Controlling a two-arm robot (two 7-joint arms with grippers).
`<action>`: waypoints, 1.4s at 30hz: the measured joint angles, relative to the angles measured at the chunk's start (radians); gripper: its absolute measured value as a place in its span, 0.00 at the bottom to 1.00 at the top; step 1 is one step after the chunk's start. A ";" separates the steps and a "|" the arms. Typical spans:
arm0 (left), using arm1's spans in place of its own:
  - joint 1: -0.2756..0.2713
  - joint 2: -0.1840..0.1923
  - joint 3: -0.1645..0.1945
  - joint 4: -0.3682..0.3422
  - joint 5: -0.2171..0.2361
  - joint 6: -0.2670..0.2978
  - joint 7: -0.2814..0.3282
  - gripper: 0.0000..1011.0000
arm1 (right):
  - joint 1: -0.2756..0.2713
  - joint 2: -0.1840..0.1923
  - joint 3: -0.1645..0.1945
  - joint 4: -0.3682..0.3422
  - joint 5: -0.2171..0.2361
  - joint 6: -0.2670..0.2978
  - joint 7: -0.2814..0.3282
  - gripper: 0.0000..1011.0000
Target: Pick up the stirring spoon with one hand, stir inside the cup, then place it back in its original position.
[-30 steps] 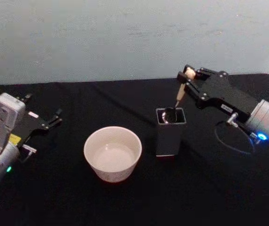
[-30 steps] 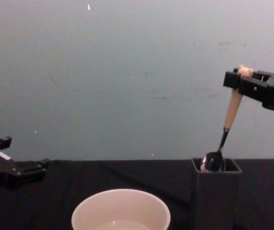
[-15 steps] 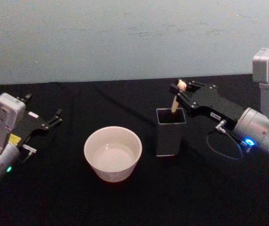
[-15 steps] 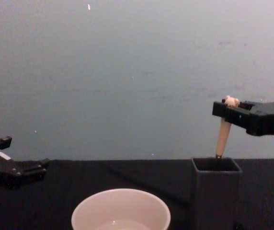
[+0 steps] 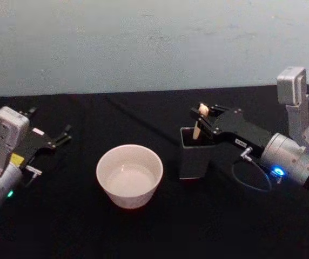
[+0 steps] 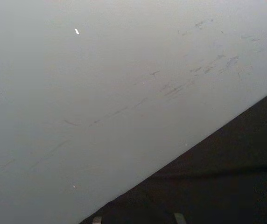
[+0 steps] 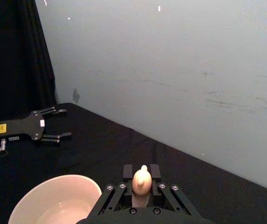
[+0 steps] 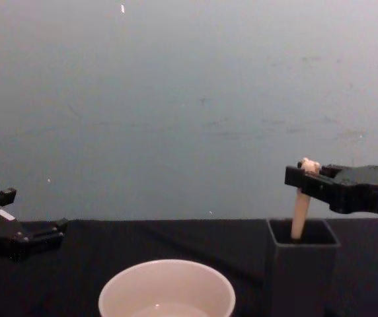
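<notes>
The stirring spoon stands tilted in the dark grey square holder, its original position. Just its beige handle and bear head rise above the holder's rim; the bowl is hidden inside. My right gripper is shut on the handle's top, over the holder, and appears from the side in the chest view. The cream-white cup sits to the holder's left, apart from it, also in the chest view and the right wrist view. My left gripper rests open at the far left.
A black cloth covers the table, with a grey wall right behind its back edge. A thin cable loop lies by the right arm. The left gripper lies well away from the cup.
The right gripper has come down and slightly left with the spoon. The metal bowl and dark neck have sunk into the holder. The left arm has not moved.
</notes>
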 joint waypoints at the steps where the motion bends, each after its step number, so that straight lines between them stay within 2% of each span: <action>1: 0.000 0.000 0.000 0.000 0.000 0.000 0.000 0.99 | 0.000 -0.001 0.000 0.001 0.000 0.000 0.000 0.21; 25: 0.000 0.000 0.000 0.000 0.000 0.000 0.000 0.99 | 0.020 -0.026 -0.009 0.064 -0.023 -0.011 0.008 0.21; 42: 0.000 0.000 0.000 0.000 0.000 0.000 0.000 0.99 | 0.021 -0.034 -0.010 0.078 -0.039 0.001 0.001 0.21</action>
